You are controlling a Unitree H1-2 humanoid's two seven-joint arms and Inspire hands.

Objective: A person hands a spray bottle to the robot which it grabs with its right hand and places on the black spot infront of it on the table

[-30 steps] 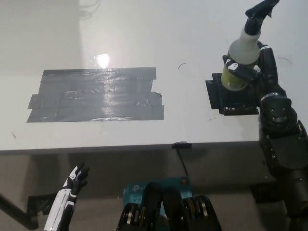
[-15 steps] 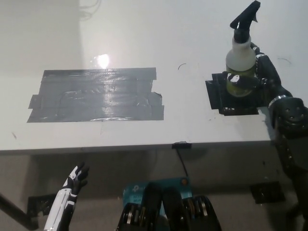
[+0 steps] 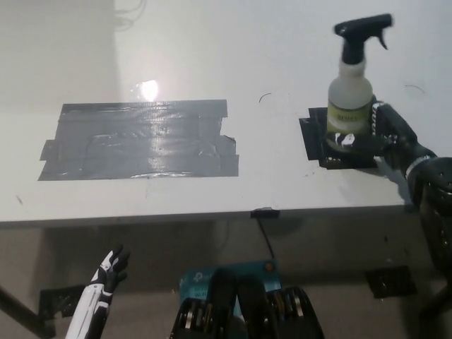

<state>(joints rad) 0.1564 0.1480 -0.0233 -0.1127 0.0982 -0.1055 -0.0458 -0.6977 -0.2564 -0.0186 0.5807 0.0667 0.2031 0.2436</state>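
Right hand (image 3: 385,138) wrapped around base of spray bottle (image 3: 350,99), standing upright on black spot (image 3: 315,138) at white bench (image 3: 212,191) right side. Translucent body, yellowish liquid low down, black trigger head; label text too small to read. Left hand (image 3: 109,267) low beneath bench edge, fingers apart.

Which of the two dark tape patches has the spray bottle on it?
The small black patch on the right, by the right hand. The spray bottle stands upright on it; the large grey patch to its left is bare.
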